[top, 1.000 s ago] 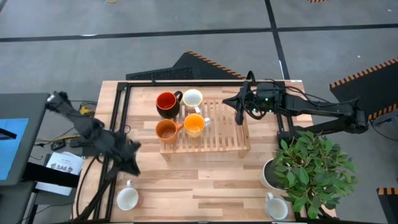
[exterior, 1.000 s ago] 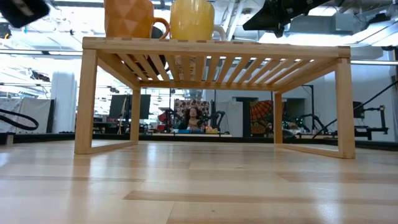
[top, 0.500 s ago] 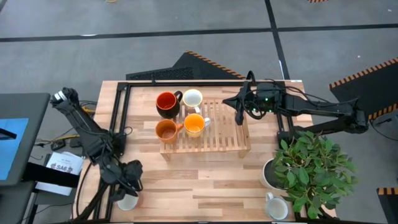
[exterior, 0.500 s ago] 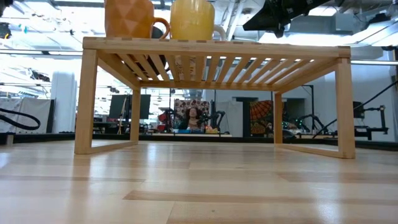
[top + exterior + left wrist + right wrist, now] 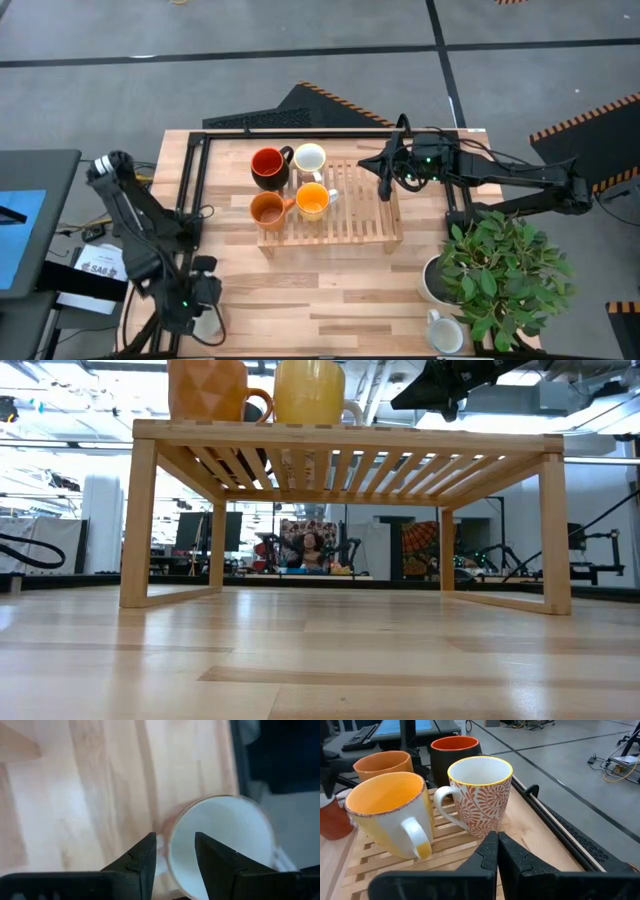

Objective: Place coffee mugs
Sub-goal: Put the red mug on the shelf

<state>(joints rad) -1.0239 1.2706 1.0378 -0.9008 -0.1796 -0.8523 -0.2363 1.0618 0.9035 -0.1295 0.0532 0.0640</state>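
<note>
The left gripper, fingers apart, comes down towards the rim of a reddish-brown ceramic mug with a white inside at the wooden table's near-left corner. The right gripper, fingers together and empty, waits over the slatted wooden rack bearing four mugs. A shallow pinch on the thin rim could tip the mug off the nearby edge.

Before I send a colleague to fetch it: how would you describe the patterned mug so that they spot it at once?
Find the slatted wooden rack in the middle of the table; four mugs stand at its left end. The patterned mug is in the back pair, beside the dark mug with a red inside. It alone is white with a reddish swirl print and a yellow rim.
</note>
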